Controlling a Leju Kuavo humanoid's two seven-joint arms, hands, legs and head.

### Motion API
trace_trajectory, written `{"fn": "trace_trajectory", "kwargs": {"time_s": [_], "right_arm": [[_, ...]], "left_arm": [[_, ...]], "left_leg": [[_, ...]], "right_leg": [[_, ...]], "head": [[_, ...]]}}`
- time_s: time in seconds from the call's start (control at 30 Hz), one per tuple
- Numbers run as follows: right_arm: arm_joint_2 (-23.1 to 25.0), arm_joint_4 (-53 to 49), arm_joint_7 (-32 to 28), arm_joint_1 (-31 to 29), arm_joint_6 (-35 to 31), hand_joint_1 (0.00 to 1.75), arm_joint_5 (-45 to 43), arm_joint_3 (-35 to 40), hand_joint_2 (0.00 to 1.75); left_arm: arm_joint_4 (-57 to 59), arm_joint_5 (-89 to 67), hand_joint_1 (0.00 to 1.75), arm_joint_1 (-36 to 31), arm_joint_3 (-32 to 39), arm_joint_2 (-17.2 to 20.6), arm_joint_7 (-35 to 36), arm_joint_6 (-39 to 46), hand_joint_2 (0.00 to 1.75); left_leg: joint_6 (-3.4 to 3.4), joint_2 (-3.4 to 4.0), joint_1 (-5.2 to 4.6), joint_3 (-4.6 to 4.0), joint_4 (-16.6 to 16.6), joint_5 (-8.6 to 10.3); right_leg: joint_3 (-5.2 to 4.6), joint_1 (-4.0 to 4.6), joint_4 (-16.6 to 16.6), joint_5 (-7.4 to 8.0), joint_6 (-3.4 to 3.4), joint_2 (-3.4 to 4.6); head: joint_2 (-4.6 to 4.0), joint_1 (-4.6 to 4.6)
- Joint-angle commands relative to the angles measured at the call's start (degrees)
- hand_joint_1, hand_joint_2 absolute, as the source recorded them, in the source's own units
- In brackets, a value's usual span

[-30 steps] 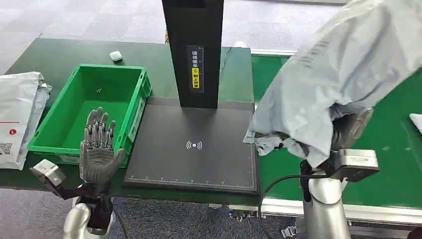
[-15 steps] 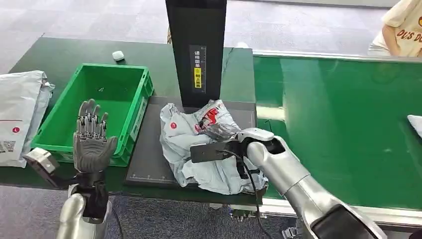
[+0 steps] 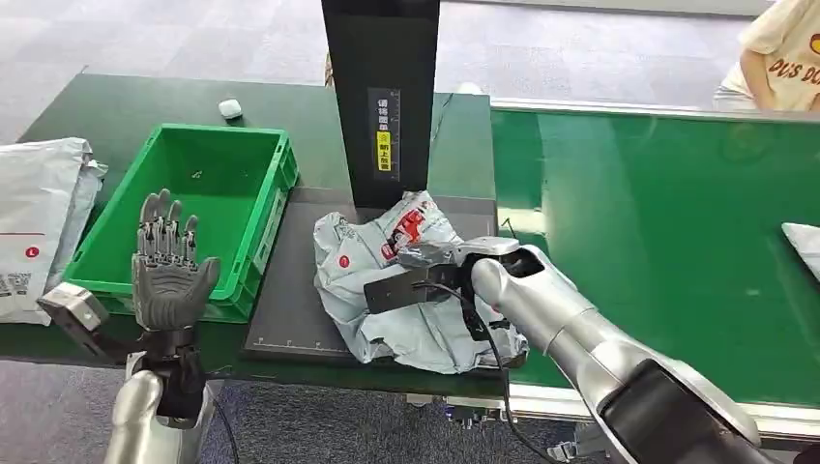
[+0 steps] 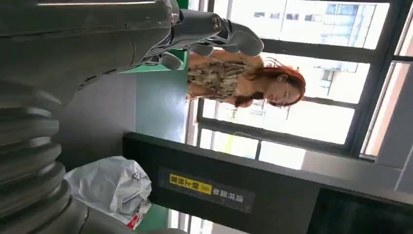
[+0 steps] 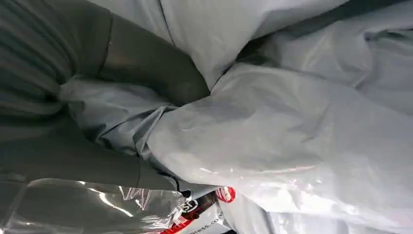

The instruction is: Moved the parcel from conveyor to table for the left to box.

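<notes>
A grey plastic parcel (image 3: 401,280) lies crumpled on the dark scanning pad (image 3: 290,300) of the table (image 3: 116,106), at the foot of a black upright scanner column (image 3: 380,97), with the green conveyor (image 3: 658,222) stretching away to the robot's right. The right hand (image 3: 435,263) is on top of the parcel; the right wrist view shows its thick thumb (image 5: 146,63) and the grey palm pressed into bunched folds of the plastic, so the hand grips the bag rather than merely resting on it. The left hand (image 3: 169,266) is raised, holding nothing, its fingers apart and pointing up, just in front of the near wall of the green crate (image 3: 261,217) that stands beside the pad. A stack of white mail bags (image 3: 39,213) lies at the table's far left edge, and a small white object (image 3: 229,108) sits behind the crate. A person in a pale shirt (image 3: 783,53) is at the far side of the conveyor.

The parcel appears to be off the belt and down on the table, so the carry looks all but finished. What remains, by this reading, is for the right hand to let go and draw clear toward the conveyor, leaving the bag flat and within reach so the left hand can take it across into the crate. The loose, slippery plastic may cling to the fingers on release.
</notes>
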Motion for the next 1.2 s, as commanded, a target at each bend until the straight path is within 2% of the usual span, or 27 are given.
{"fn": "trace_trajectory", "kwargs": {"time_s": [0.03,0.53,0.57,0.73,1.0,1.03,1.13,1.2], "right_arm": [[-0.26,-0.65,-7.74,2.66,-23.24,0.49,-4.16,-2.18,1.75],[-0.43,-0.82,-7.75,2.78,-23.29,0.49,-4.16,-2.23,1.75],[-0.53,-1.72,-8.32,3.19,-24.18,0.0,-4.41,-2.86,1.75],[2.24,-8.34,-14.41,7.79,-31.98,0.0,-7.94,-12.5,1.75],[5.1,-17.26,-17.95,14.43,-34.28,0.0,-14.99,-23.86,1.75],[7.45,-21.79,-23.49,18.44,-36.1,0.0,-22.54,-31.14,1.75],[5.93,-33.27,-21.37,24.56,-32.81,0.0,-28.31,-36.35,1.75],[5.58,-34.37,-20.86,24.95,-32.3,0.0,-28.39,-36.68,1.75]], "left_arm": [[1.49,-0.64,0.0,1.51,-0.74,2.88,-2.22,-0.25,1.75],[1.6,-0.63,0.0,1.24,-0.81,2.74,-2.18,-0.26,1.75],[1.9,-0.65,0.0,1.06,-0.82,2.76,-2.34,-0.26,1.75],[1.5,-1.39,0.0,1.42,-1.29,2.35,-3.33,-0.06,1.75],[-0.27,-1.27,0.0,3.18,-1.32,3.17,-3.23,0.07,1.75],[-0.63,-1.77,0.0,3.24,-1.89,3.17,-3.73,-0.4,1.75],[-0.86,-3.16,0.0,2.21,-3.19,2.05,-3.16,-0.52,1.75],[-0.73,-3.35,0.0,1.91,-3.48,2.03,-2.91,-0.41,1.75]], "left_leg": [[-0.04,0.15,0.0,0.23,-0.16,-0.01],[-0.04,0.19,0.0,0.07,-0.06,-0.03],[-0.05,0.23,-0.01,0.16,-0.1,-0.04],[-0.05,0.2,0.0,0.11,-0.09,-0.04],[-0.09,0.26,0.01,0.19,-0.14,-0.1],[-0.06,0.19,0.02,0.07,-0.09,-0.07],[-0.06,0.08,0.05,0.02,-0.09,-0.06],[-0.04,-0.09,0.04,-0.1,-0.03,-0.04]], "right_leg": [[0.19,0.02,-0.14,0.01,-0.09,0.11],[0.0,0.01,-0.03,-0.01,-0.06,0.16],[0.07,0.01,-0.06,-0.01,-0.09,0.19],[0.03,0.01,-0.05,-0.02,-0.09,0.16],[0.08,0.02,-0.06,-0.07,-0.13,0.22],[-0.01,0.03,-0.05,-0.04,-0.08,0.16],[-0.01,0.06,-0.08,-0.06,-0.07,0.04],[-0.07,0.04,-0.02,-0.09,-0.05,-0.12]], "head": [[0.0,0.0],[0.0,0.0],[0.0,0.0],[0.0,0.02],[0.0,0.0],[0.0,0.0],[0.0,-0.02],[0.0,0.0]]}}
